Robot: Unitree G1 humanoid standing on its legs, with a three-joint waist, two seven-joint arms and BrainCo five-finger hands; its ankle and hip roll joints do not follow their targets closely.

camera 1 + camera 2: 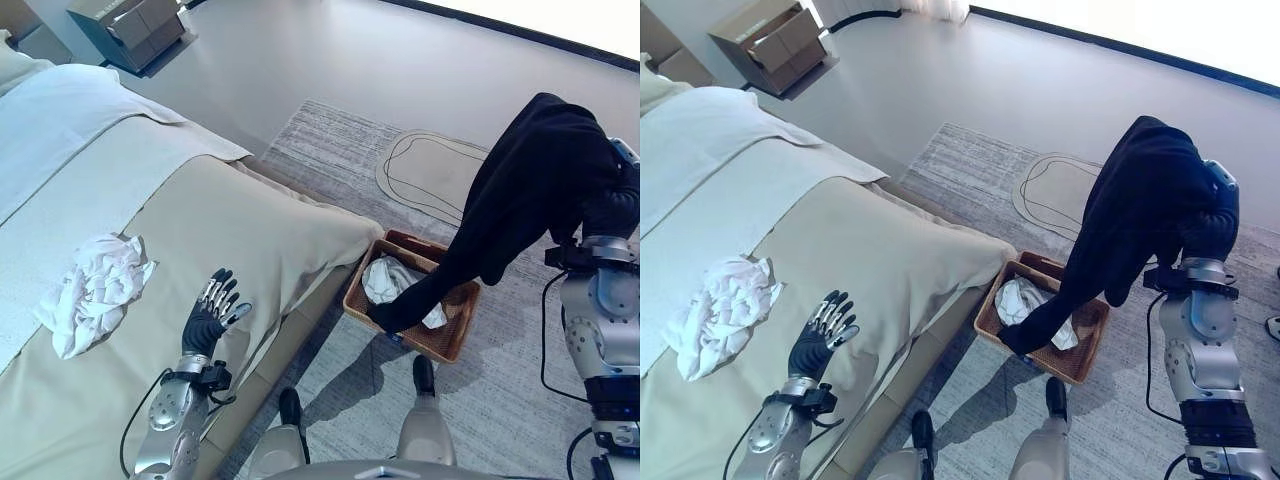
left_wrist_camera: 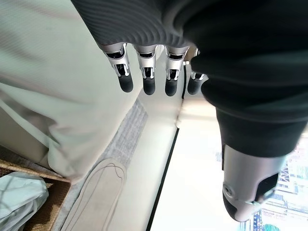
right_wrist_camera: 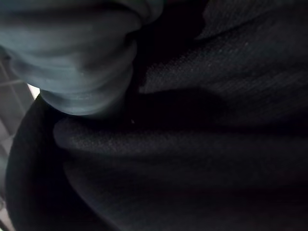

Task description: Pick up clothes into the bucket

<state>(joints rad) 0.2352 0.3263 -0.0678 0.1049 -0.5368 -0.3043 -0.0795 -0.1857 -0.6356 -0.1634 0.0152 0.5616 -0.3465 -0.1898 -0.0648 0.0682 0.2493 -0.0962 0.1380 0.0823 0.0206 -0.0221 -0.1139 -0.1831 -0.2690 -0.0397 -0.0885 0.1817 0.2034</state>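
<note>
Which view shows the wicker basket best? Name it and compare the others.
The left eye view: the whole wicker basket sits on the rug, holding a white garment, the black garment's end hanging in. The right eye view matches; the left wrist view catches one corner.

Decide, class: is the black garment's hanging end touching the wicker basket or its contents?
Touching. In the left eye view the black garment hangs down and its lower end lies inside the wicker basket, beside the white cloth.
</note>
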